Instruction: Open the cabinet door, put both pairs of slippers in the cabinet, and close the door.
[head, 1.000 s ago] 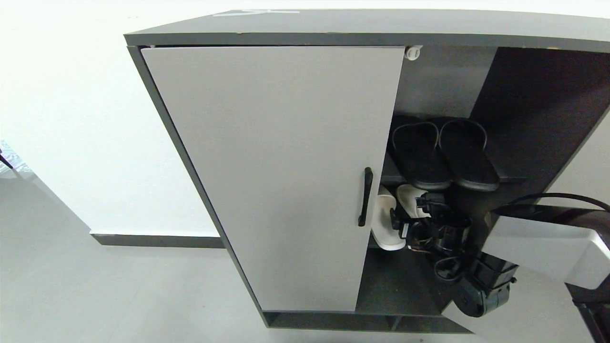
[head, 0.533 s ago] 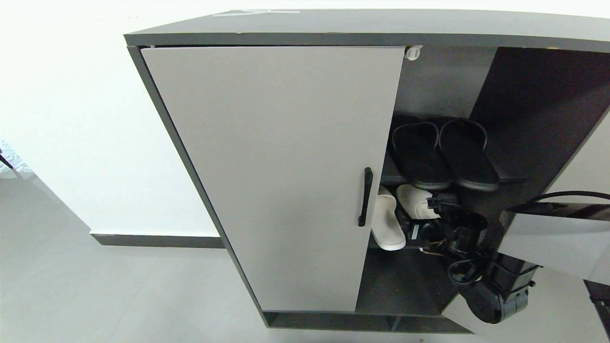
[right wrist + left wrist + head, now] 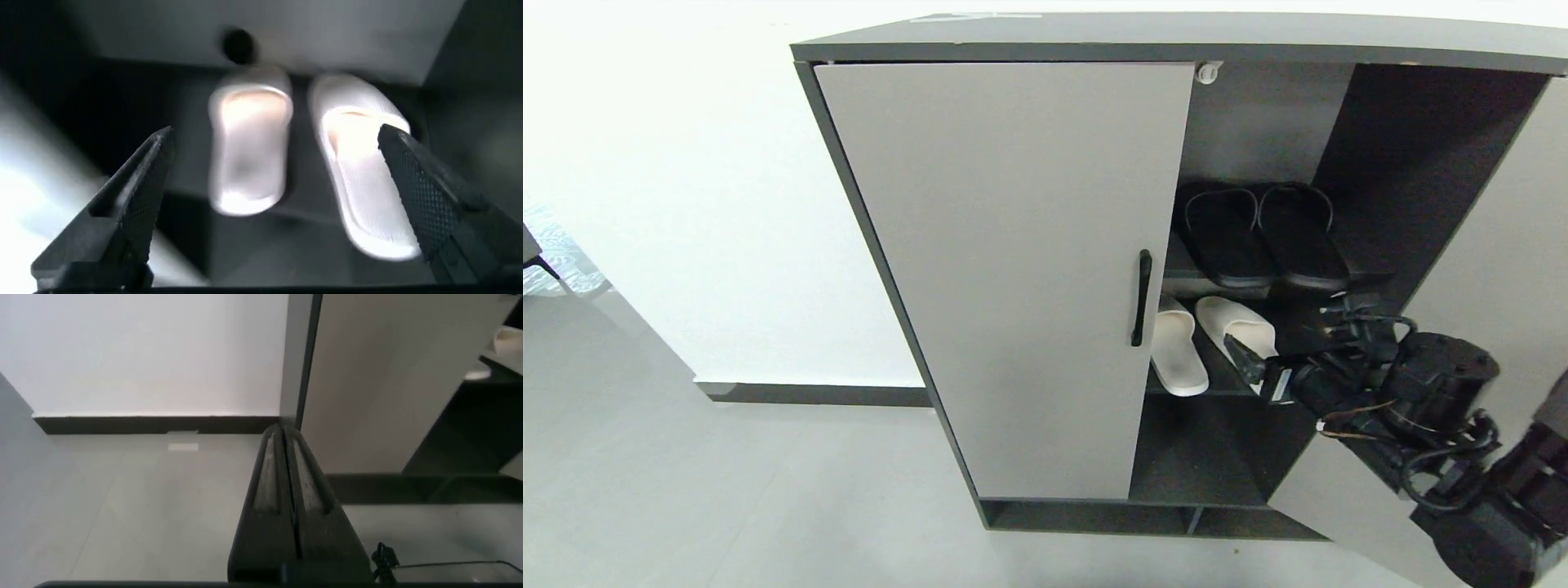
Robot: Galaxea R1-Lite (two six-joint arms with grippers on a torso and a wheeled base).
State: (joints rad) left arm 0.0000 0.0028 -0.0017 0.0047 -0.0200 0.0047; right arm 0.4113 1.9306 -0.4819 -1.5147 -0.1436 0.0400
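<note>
The right gripper (image 3: pixel 274 137) has its jaws wide apart and holds nothing. It hangs just in front of the white slippers (image 3: pixel 359 180), which lie side by side on the middle shelf (image 3: pixel 1201 394). The left gripper (image 3: pixel 288 445) has its jaws pressed together and is empty, above the floor (image 3: pixel 122 514) in front of the closed left door (image 3: pixel 1013 261). The black slippers (image 3: pixel 1262 237) rest on the shelf above the white pair. Both pairs seem to be inside the cabinet (image 3: pixel 1176 37) already. The right door (image 3: pixel 1486 310) stands open, so I judge only the closing is left, once the right arm is out of the opening.
</note>
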